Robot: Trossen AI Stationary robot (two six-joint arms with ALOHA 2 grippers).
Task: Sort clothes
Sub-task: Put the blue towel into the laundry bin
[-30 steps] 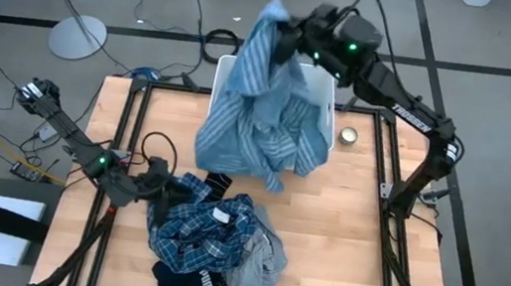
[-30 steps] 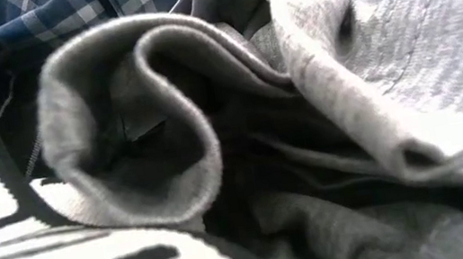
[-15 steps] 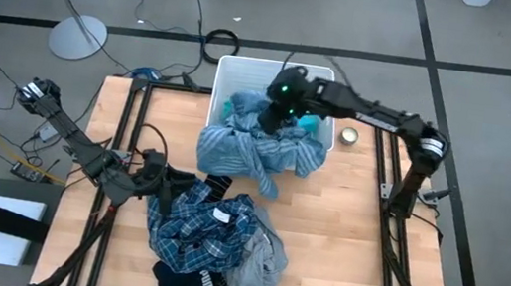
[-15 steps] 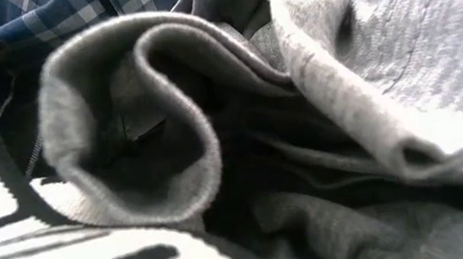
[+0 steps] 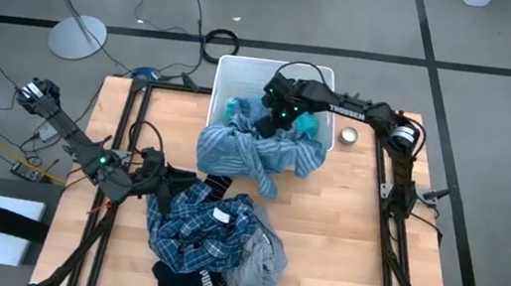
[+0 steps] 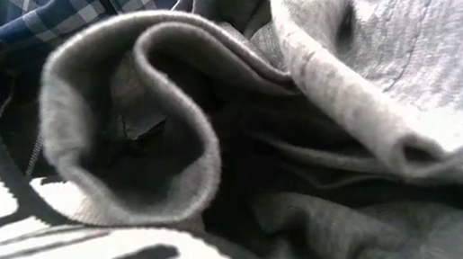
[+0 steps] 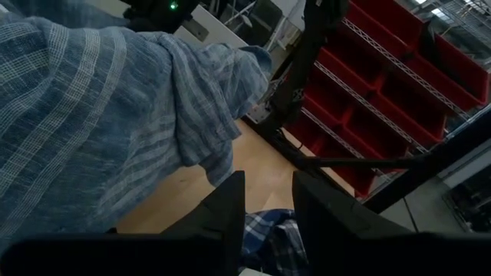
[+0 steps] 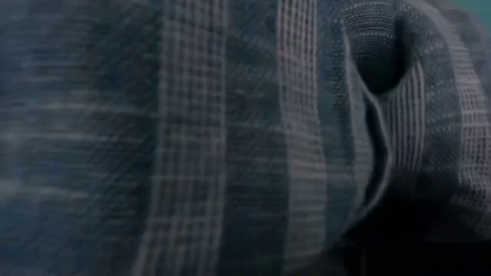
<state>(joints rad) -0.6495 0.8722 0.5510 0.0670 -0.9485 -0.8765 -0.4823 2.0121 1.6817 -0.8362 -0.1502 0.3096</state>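
Note:
A white bin (image 5: 229, 64) stands at the table's far edge. A grey-blue striped shirt (image 5: 252, 150) lies bunched over its near rim and onto the table; a turquoise top (image 5: 310, 125) shows inside. My right gripper (image 5: 279, 114) is low over the shirt in the bin, and striped cloth (image 8: 230, 138) fills its wrist view. At the near left lies a pile: plaid shirt (image 5: 209, 225), grey piece (image 5: 259, 264), navy item with white stripes (image 5: 195, 285). My left gripper (image 5: 162, 178) stands open at the pile's left edge, pointing right across the plaid shirt. My left gripper lies at the plaid shirt's left edge, and plaid cloth (image 7: 268, 230) shows low between its fingers; I cannot tell whether it touches the cloth.
A small round tin (image 5: 348, 135) sits on the table just right of the bin. Bare wood (image 5: 352, 237) lies right of the pile. Grey cloth (image 6: 317, 90) fills the low view, right in front of its camera. Dark frame rails run along the table's left and right sides.
My right gripper has come down from high above the bin to low over it. The striped shirt, which hung spread out below the gripper, has sunk and now lies bunched across the bin's near rim and the table.

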